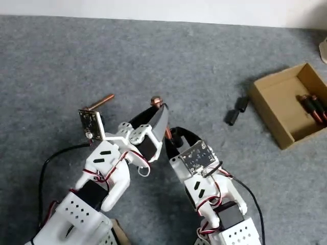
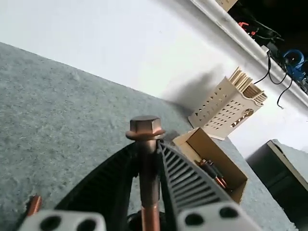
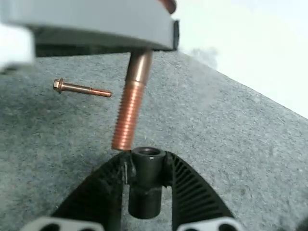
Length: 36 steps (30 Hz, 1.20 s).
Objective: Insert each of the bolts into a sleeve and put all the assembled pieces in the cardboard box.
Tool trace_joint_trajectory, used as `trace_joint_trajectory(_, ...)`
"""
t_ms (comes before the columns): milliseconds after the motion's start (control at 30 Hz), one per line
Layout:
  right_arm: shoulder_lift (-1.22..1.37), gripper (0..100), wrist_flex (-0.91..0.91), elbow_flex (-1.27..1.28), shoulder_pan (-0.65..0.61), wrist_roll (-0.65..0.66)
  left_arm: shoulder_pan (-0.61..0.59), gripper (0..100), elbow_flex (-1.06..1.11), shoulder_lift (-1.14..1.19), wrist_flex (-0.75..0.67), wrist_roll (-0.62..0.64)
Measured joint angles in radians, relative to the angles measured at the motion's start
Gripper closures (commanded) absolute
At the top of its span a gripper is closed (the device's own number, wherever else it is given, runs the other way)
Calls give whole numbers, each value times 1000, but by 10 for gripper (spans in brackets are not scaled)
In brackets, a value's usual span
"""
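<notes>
The left jaws are clamped on a copper-coloured bolt (image 2: 147, 168), gripping the plain shank just under the hex head, so the threaded end hangs free; that is the hold we want, since the thread must stay bare to enter. The right jaws are clamped round the middle of a short black sleeve (image 3: 146, 183), upright, with its open mouth clear above them. In the right wrist view the thread's tip sits just beside the sleeve's rim, slightly tilted and not yet in the bore.

We judge both pieces small, light and rigid; neither should crush, but a round shank can pivot or slip between ribbed jaws, so a firm squeeze and a straight push matter. The sleeve may be plastic or blackened metal; we cannot tell.

A second bolt (image 1: 101, 101) lies on the grey counter (image 1: 168, 56); two loose sleeves (image 1: 232, 117) lie near the cardboard box (image 1: 278, 107), which already holds finished pieces (image 1: 312, 107).
</notes>
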Motion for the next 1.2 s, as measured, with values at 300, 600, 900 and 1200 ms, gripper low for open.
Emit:
trace_joint_trajectory(300, 0, 994, 0, 0, 0, 0, 0, 995, 81, 0, -152, -18)
trace_joint_trajectory(600, 0, 994, 0, 0, 0, 0, -11, 995, 115, 0, -230, -83)
trace_joint_trajectory(900, 0, 994, 0, 0, 0, 0, -9, 995, 54, 0, -69, -41)
trace_joint_trajectory(1200, 0, 994, 0, 0, 0, 0, -9, 995, -31, 163, -63, -29)
